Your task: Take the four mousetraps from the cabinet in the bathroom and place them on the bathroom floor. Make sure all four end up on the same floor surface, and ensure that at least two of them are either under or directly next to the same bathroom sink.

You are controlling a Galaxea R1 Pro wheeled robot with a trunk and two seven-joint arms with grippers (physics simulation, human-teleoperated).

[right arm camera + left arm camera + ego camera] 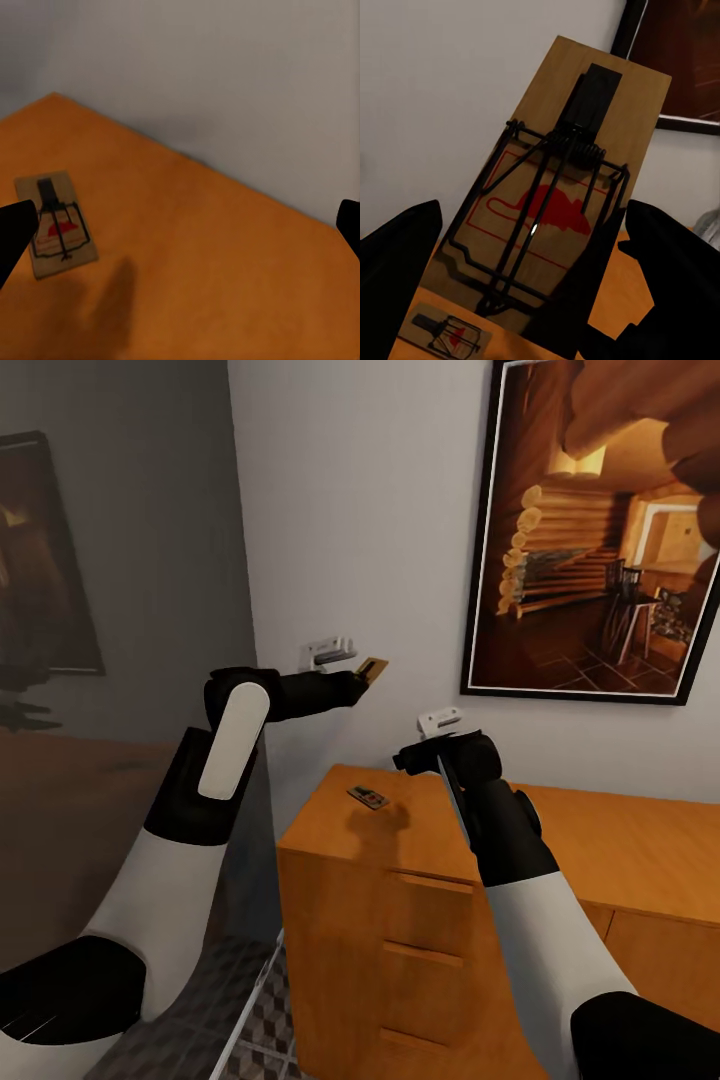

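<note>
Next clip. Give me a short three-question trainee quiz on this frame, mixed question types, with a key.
1. True or false: the left gripper holds a mousetrap.
2. The other mousetrap lies on: A) the floor B) the cabinet top C) a drawer.
3. Fill in: the right gripper is ____ (open/shut).

Key: 1 true; 2 B; 3 open.

The head view looks down over both arms at the cabinet (640, 860) top against the wall. Both wrist views look closely along their fingers, sharing the lying mousetrap (368, 797) (448, 333) (58, 223).
</note>
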